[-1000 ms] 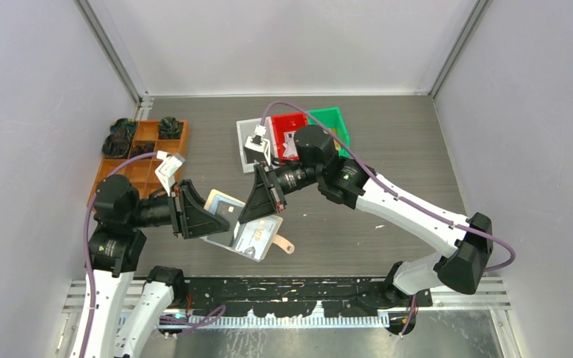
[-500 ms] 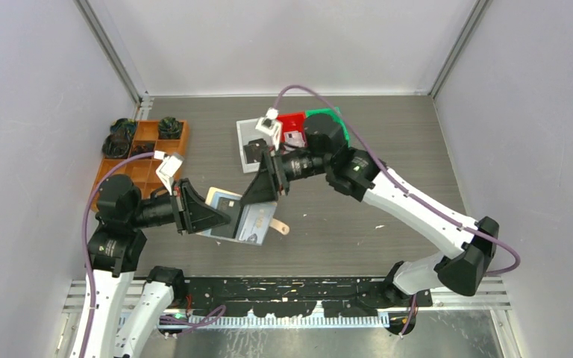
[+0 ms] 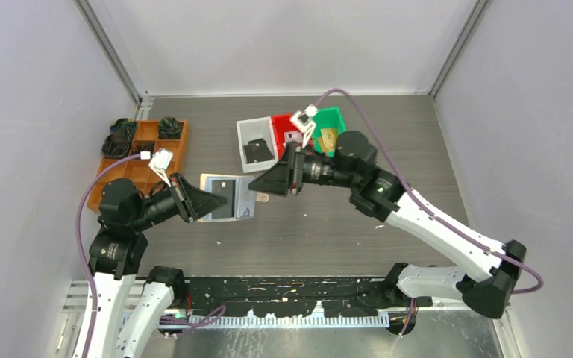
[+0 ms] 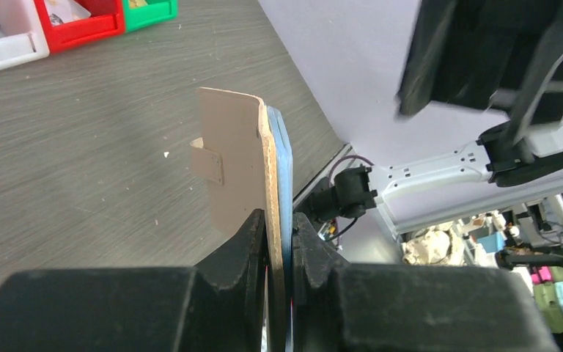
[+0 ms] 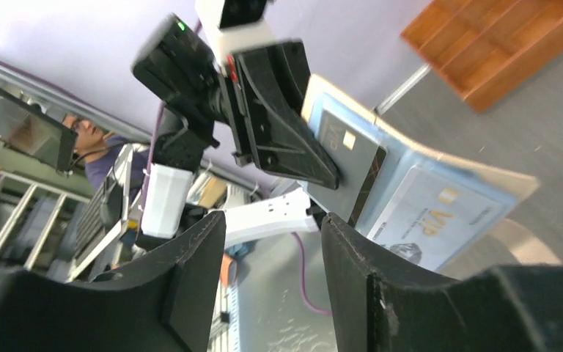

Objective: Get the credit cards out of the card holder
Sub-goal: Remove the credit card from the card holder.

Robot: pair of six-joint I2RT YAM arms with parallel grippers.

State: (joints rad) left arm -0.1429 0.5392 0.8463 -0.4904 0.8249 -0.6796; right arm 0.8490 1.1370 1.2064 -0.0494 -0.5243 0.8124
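The tan card holder hangs open in the air left of centre, with my left gripper shut on its left edge. Credit cards sit in its sleeves: a dark grey one and a pale blue one. The left wrist view shows the holder edge-on, pinched between the left gripper jaws with a blue layer behind it. My right gripper is open just right of the holder. In its own view, the right gripper is empty and faces the grey card and the blue VIP card.
White, red and green bins stand in a row at the back centre. A wooden compartment tray with dark items sits at the back left. Grey walls close in the table on three sides.
The right gripper opened, let go of the holder and rose toward the back. The left gripper closed on the holder and carried it down and away from the near edge.
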